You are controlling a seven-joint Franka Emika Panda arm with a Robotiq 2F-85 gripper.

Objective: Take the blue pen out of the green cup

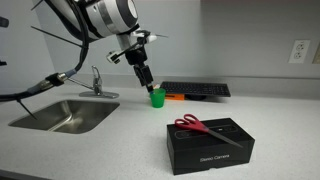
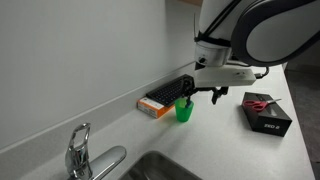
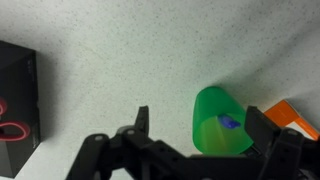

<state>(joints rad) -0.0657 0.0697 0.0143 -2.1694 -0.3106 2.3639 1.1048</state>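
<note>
The green cup (image 1: 156, 98) stands on the speckled counter near the back wall; it also shows in an exterior view (image 2: 184, 110). In the wrist view the cup (image 3: 215, 135) lies between my fingers, closer to the right one. The blue pen (image 3: 230, 121) shows only as a small blue tip inside the cup; I cannot make it out in either exterior view. My gripper (image 3: 200, 117) is open and empty, hovering just above the cup (image 1: 147, 82) (image 2: 202, 97).
An orange object (image 1: 175, 97) (image 2: 155, 106) (image 3: 295, 115) lies right beside the cup. A flat black item (image 1: 195, 89) lies by the wall. A black box (image 1: 208, 142) (image 2: 265, 113) (image 3: 15, 100) carries red-handled scissors (image 1: 200, 125). A sink (image 1: 65, 115) with a faucet (image 2: 78, 150) is nearby.
</note>
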